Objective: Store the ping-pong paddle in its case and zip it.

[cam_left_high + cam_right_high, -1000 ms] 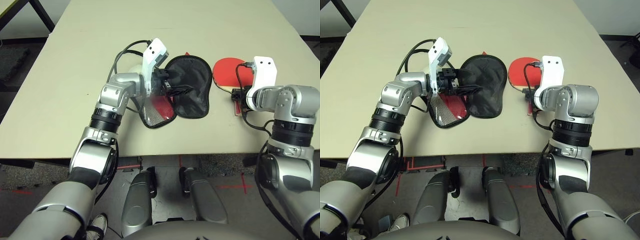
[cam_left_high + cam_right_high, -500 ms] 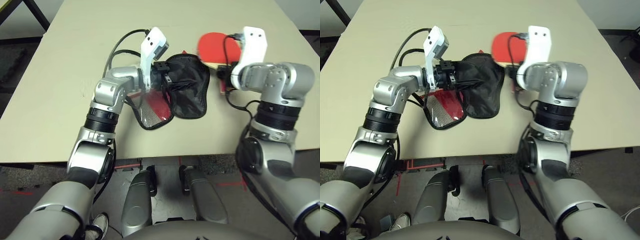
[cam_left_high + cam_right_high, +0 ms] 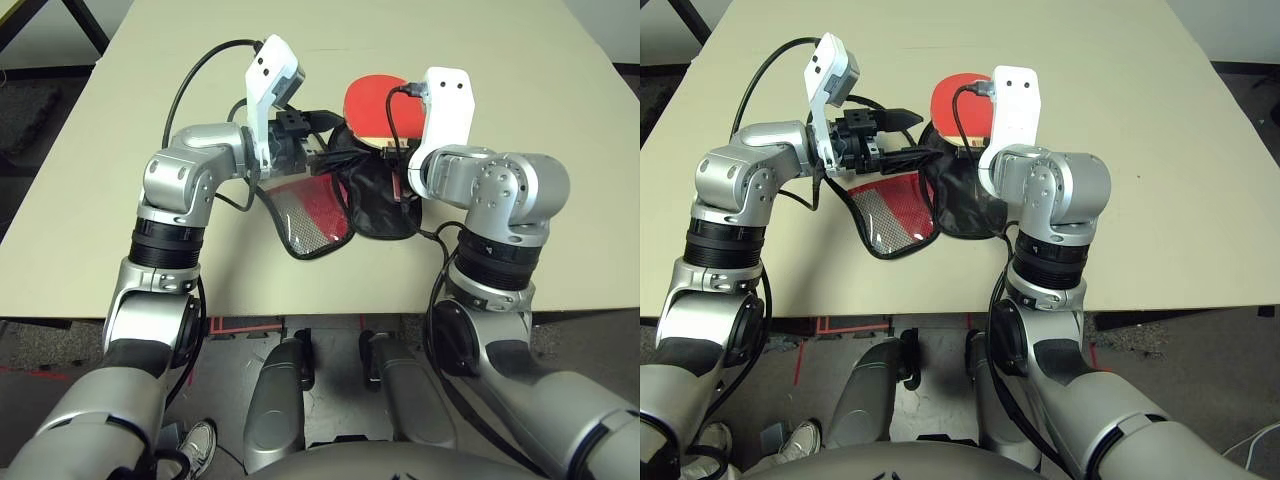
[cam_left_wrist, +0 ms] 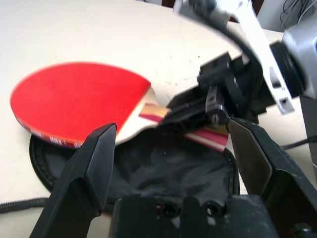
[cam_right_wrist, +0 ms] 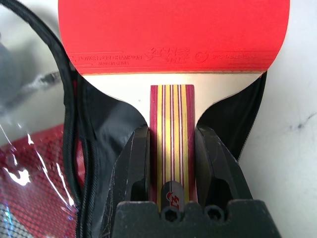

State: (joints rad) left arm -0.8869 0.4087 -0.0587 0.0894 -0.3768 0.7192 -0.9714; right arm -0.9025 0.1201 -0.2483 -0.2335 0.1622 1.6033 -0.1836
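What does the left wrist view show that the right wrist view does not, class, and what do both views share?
Left wrist view alone: the open left gripper, the whole round face of the ping-pong paddle, and the right gripper seen from outside, shut on the handle.

Right wrist view alone: the handle stripes between the right gripper's fingers, the printing on the rubber, and the mesh pocket.

Both: the paddle above the black lining of the case, on the table.

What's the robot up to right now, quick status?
Right gripper shut on paddle handle, over open case. Left gripper open, at case. Nothing in the way.
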